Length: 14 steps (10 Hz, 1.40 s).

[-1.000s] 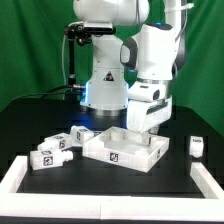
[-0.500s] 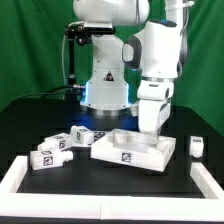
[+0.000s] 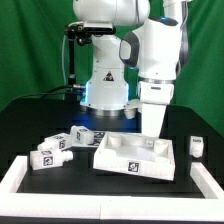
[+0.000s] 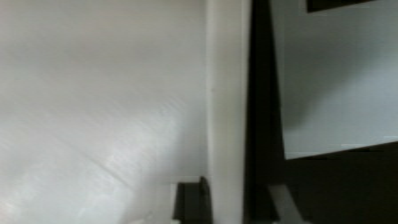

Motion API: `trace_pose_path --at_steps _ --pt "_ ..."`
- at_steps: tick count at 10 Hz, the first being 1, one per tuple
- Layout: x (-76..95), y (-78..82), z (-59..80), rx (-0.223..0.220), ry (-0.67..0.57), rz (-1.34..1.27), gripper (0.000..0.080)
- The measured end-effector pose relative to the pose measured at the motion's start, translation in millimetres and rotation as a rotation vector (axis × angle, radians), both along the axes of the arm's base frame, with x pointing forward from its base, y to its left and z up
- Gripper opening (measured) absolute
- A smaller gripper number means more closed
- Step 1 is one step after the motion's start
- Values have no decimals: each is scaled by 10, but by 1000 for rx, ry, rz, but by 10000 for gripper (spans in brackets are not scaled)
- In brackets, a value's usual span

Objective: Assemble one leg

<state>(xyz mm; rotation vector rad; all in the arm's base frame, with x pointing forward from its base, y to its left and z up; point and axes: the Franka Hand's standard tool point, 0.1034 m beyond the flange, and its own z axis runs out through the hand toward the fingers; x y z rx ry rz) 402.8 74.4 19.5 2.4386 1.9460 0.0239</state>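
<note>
front corner of the table on the exterior view's left: legs on their sides, long axes roughly along the front edge | middle: tabletop panel | panel's far rim: gripper down over it, clamped on it | edge on the exterior view's right: lone leg, likely the shorter reach

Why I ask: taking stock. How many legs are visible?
4: three legs clustered on the exterior view's left, one alone on its right; the tabletop panel may hide others.
</note>
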Motion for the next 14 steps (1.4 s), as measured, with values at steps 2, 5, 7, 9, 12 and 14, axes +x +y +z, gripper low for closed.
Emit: trace_pose_path --at_steps 2,5,7,9,12,14 --pt "178 -217 17 -20 36 128 55" --pt "746 -261 -29 -22 34 193 55" --pt "861 -164 -80 -15 26 171 55" --pt "858 -184 -82 -15 27 167 55" --pt "865 -167 -85 -15 25 170 55" --pt "1034 -18 -95 -5 -1 202 55"
